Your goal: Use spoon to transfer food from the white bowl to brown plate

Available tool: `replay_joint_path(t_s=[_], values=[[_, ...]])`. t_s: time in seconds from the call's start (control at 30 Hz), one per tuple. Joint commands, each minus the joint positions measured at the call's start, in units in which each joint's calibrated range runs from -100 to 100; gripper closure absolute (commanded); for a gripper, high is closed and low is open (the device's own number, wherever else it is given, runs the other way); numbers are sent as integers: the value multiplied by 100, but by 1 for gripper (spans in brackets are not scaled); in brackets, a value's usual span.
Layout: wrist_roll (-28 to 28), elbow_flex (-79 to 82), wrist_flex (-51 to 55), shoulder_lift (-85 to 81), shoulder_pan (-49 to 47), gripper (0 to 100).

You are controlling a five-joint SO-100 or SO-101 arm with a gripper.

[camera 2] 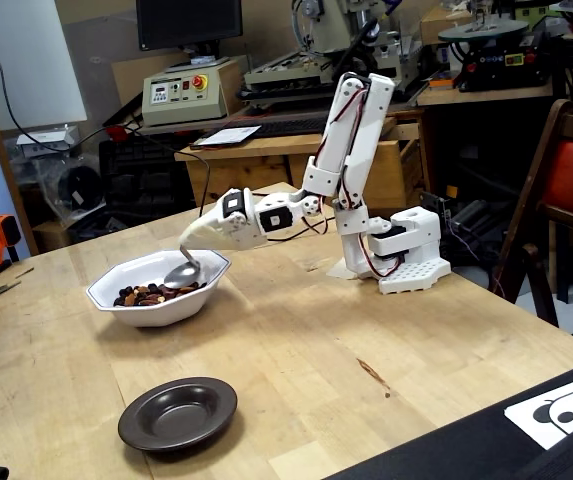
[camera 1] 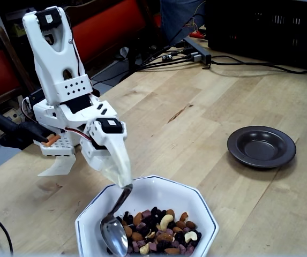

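Observation:
The white bowl (camera 1: 201, 206) sits at the near edge in a fixed view and holds the food (camera 1: 164, 233), a pile of almonds, cashews and dark fruit pieces. My gripper (camera 1: 122, 179) is shut on the taped handle of the spoon (camera 1: 114, 234), just above the bowl's left rim. The spoon's shiny bowl rests low inside the white bowl, at the left edge of the food, with nothing visible on it. The brown plate (camera 1: 261, 145) is empty, off to the right. The other fixed view shows the gripper (camera 2: 206, 232), spoon (camera 2: 181, 272), white bowl (camera 2: 156, 305) and brown plate (camera 2: 178, 412).
The arm's white base (camera 2: 401, 262) stands on the wooden table (camera 1: 196, 107). A black crate (camera 1: 266, 27) and cables lie at the far edge. Red chairs (camera 1: 105, 24) stand behind. A sheet with a panda print (camera 2: 566, 410) lies at the table corner.

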Motion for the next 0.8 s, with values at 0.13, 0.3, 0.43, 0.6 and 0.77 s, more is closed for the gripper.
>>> replay_joint_path(t_s=[0.13, 0.3, 0.43, 0.6, 0.77], values=[[63, -1221, -129, 805, 86, 97], [68, -1398, -129, 950, 86, 97], [34, -1398, -129, 950, 86, 97], [29, -1398, -129, 942, 79, 97], [29, -1381, -129, 976, 79, 97]])
